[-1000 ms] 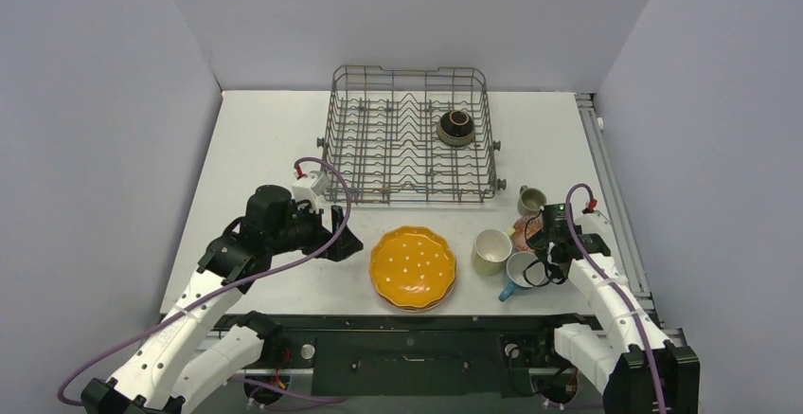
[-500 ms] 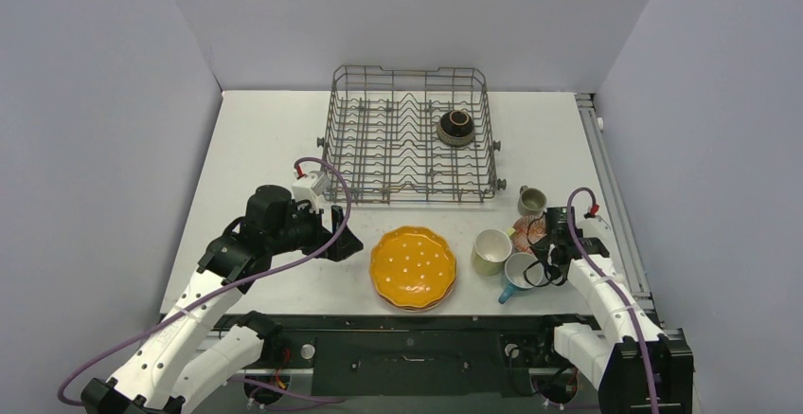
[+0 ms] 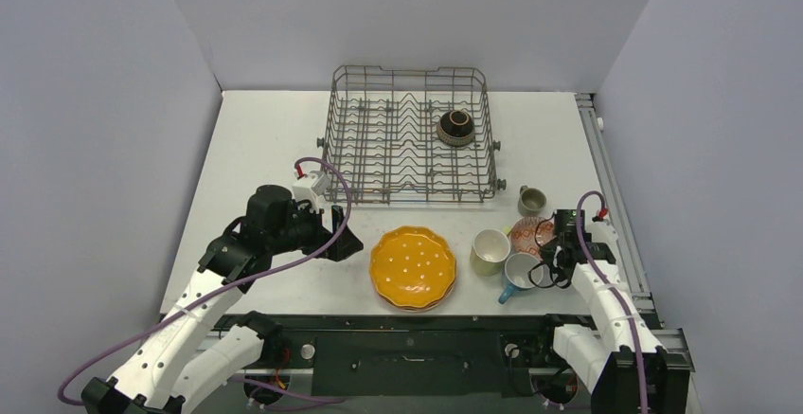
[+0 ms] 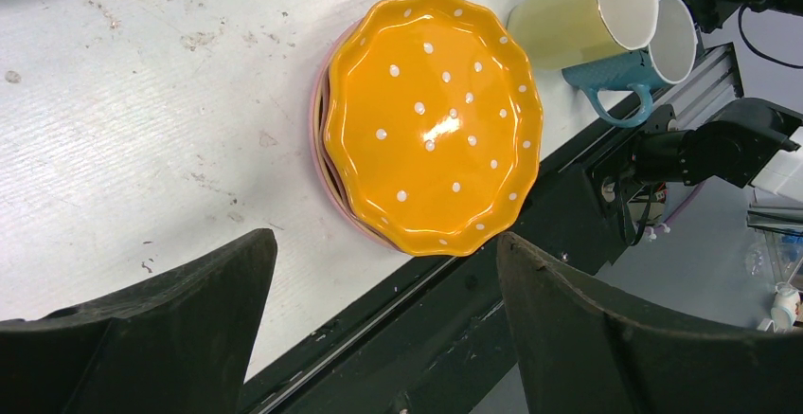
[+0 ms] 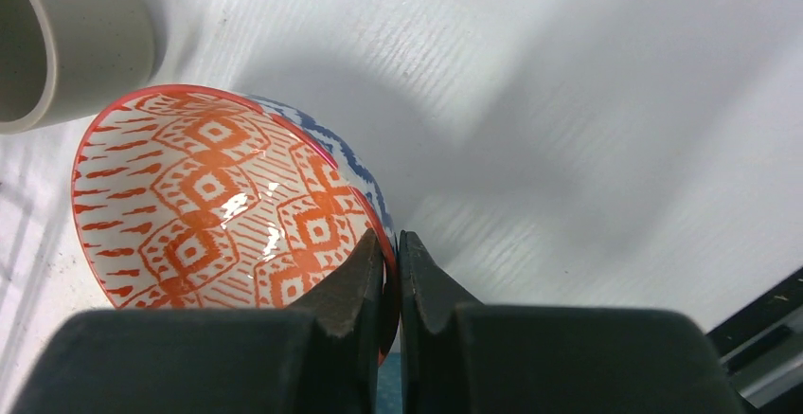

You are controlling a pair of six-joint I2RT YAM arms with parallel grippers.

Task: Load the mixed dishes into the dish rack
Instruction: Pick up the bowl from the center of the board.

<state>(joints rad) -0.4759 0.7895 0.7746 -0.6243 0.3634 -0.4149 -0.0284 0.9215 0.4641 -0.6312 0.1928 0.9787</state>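
Two tools: right tool (image 5: 391,245) now pinches patterned bowl (image 5: 208,196) rim, left tool (image 4: 383,240) stays spread.

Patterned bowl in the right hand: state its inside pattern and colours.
Patterned bowl: orange-red diamonds on white, red rim; clearest in right wrist view.

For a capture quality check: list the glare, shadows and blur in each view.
Top external: even, soft light, only faint shadows under the dish rack. Left wrist: a white glare spot near the middle of the orange plate; the dark jaws at the bottom edge show little detail. Right wrist: small highlights inside the patterned bowl, a broad soft shadow on the table beyond it.
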